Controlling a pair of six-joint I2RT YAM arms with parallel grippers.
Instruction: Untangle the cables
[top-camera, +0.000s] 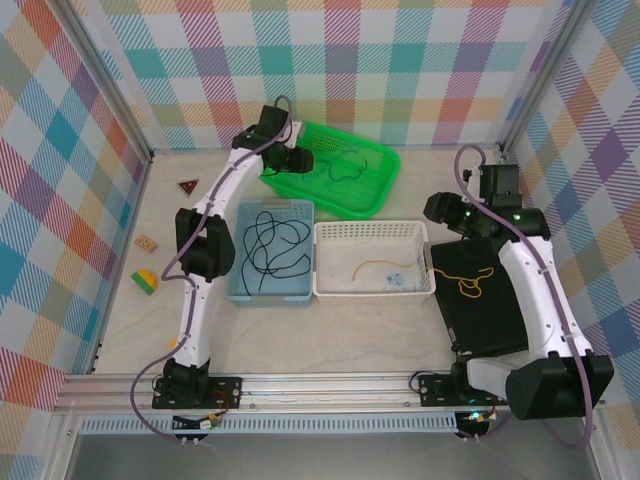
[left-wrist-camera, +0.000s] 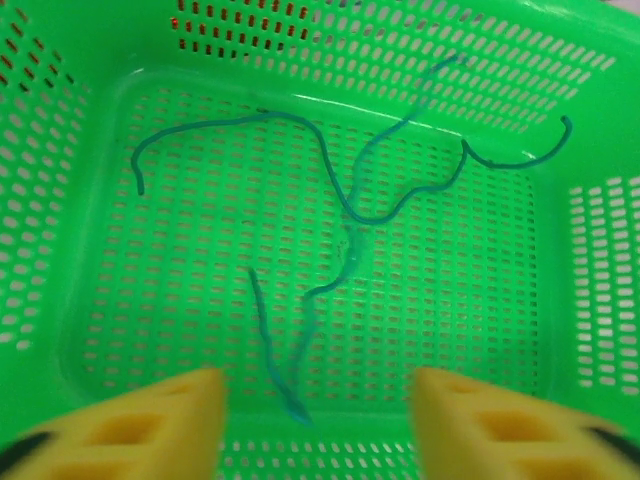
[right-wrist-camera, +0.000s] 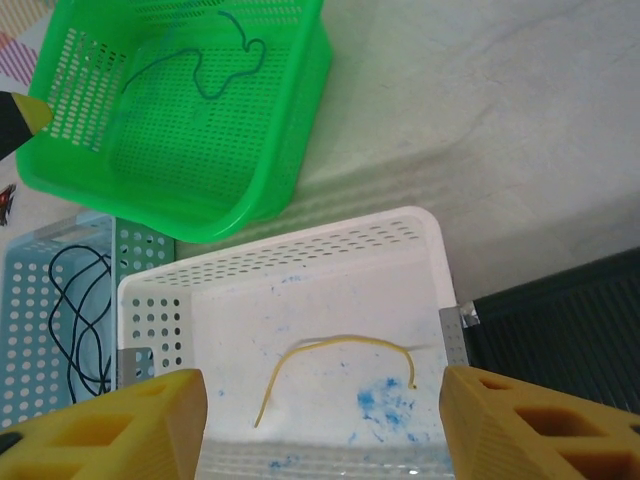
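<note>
A dark green cable (left-wrist-camera: 350, 210) lies loose on the floor of the green basket (top-camera: 385, 165). My left gripper (left-wrist-camera: 320, 400) hovers over it, open, nothing between its yellow fingers (left-wrist-camera: 150, 425). It sits at the basket's left end (top-camera: 290, 160). A long black cable (top-camera: 272, 245) is coiled in the blue basket (top-camera: 305, 290). A short tan-yellow cable (right-wrist-camera: 330, 350) rests in the white basket (right-wrist-camera: 300, 250). My right gripper (right-wrist-camera: 322, 410) hangs open above that basket's right side (top-camera: 440, 212), holding nothing. Another yellow cable (top-camera: 470, 280) lies bunched on the black tray.
The black tray (top-camera: 490, 320) fills the right side under the right arm. Small toys lie at the left: a red triangle (top-camera: 187, 186), a wooden block (top-camera: 146, 242), a yellow-green block (top-camera: 146, 282). Plaid walls close in the table on three sides.
</note>
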